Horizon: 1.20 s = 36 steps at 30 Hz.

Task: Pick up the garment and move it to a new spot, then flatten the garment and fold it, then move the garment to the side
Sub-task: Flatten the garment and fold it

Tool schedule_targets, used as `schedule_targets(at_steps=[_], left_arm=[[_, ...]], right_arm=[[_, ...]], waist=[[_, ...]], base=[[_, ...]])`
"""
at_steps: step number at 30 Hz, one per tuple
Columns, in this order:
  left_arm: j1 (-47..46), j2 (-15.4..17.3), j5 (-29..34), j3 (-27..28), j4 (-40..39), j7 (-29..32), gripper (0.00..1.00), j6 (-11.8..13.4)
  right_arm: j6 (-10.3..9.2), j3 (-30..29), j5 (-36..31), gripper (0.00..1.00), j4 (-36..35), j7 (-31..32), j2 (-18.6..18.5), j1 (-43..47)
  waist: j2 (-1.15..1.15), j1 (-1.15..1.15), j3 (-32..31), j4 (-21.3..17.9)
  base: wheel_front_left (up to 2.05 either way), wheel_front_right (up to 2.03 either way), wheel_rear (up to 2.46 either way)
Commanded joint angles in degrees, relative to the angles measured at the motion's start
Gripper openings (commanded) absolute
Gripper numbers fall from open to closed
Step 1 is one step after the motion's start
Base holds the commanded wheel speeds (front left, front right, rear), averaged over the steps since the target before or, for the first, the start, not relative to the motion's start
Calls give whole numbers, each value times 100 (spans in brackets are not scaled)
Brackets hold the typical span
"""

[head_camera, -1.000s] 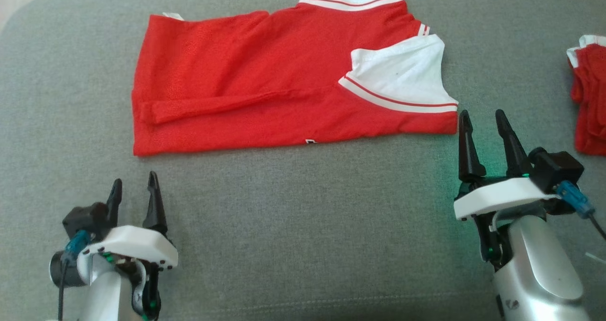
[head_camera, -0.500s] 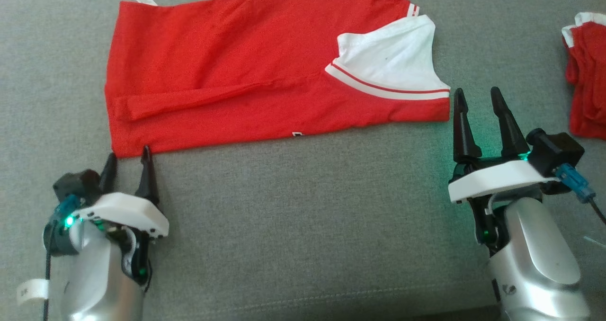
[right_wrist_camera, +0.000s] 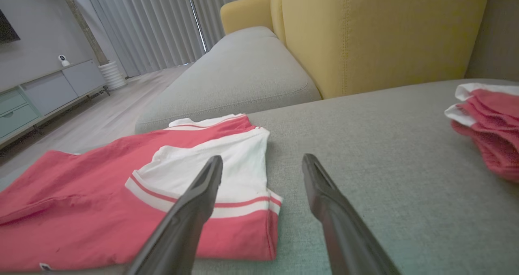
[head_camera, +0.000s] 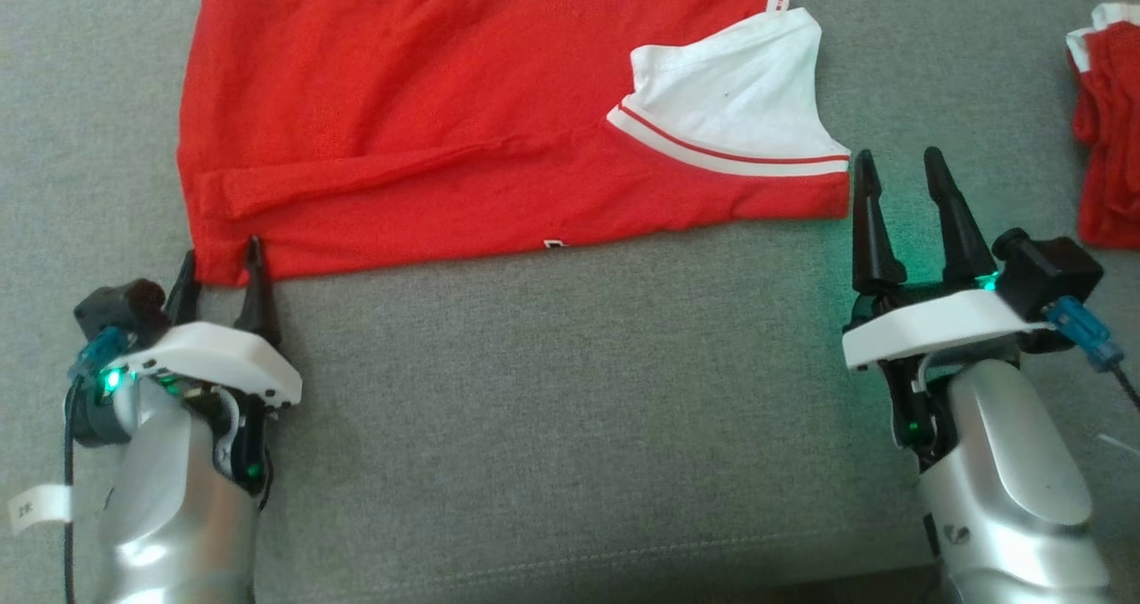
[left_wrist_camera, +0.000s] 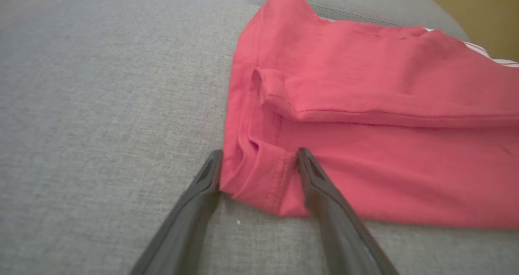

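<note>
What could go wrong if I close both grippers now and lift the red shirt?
1. The left gripper stands open astride the layered near-left corner of the red shirt; it may pinch only some layers, so the fold could slip apart.
2. The right gripper stands open just beside the near-right corner, mostly over bare cushion; it may close on nothing, leaving a one-sided lift.
3. A second red garment lies to the right; a sideways carry could drag into it.
</note>
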Motion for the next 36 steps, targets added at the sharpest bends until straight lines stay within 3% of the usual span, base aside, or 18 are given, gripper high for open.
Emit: schedule_targets(at_steps=[1, 3, 4, 18, 19, 20, 21, 22, 29, 36], left_arm=[[68, 131, -46, 106, 161, 59, 83, -1], [32, 117, -29, 42, 297, 59, 22, -18], [22, 109, -27, 13, 371, 59, 0, -28], [-114, 14, -18, -272, 326, 59, 0, -114], [-119, 9, -17, -287, 312, 59, 0, -117], [-124, 4, -13, -308, 297, 59, 0, -120], [-137, -8, -15, -354, 281, 59, 0, -129], [-146, -15, -21, -380, 280, 59, 0, -133], [-198, -44, -108, -538, 176, 59, 0, -159], [121, -74, -241, -519, -114, 59, 0, -166]], right_arm=[[19, 138, -6, 100, -133, -61, 26, -160], [19, 154, -37, 100, -14, -61, 26, -189], [19, 158, -60, 100, 80, -61, 26, -203], [19, 319, 92, 100, 1497, -61, 26, -658], [19, 338, 114, 95, 1578, -61, 26, -689], [19, 342, 120, 79, 1695, -61, 26, -726], [19, 321, 135, 24, 1940, -61, 26, -816], [19, 329, 177, 0, 2055, -61, 26, -862], [19, 304, 320, 0, 2131, -61, 26, -1065], [19, 282, 434, 0, 1920, -61, 26, -675]], waist=[[0, 0, -2, 9], [0, 0, -6, 34], [0, 0, -9, 47], [0, 0, 40, 259], [0, 0, 46, 273], [0, 0, 51, 287], [0, 0, 68, 317], [0, 0, 72, 333], [0, 0, 9, 369], [0, 0, -565, 397]], base=[[0, 0, 0], [0, 0, 0], [0, 0, 0], [0, 0, 0], [0, 0, 0], [0, 0, 0], [0, 0, 0], [0, 0, 0], [0, 0, 0], [0, 0, 0]])
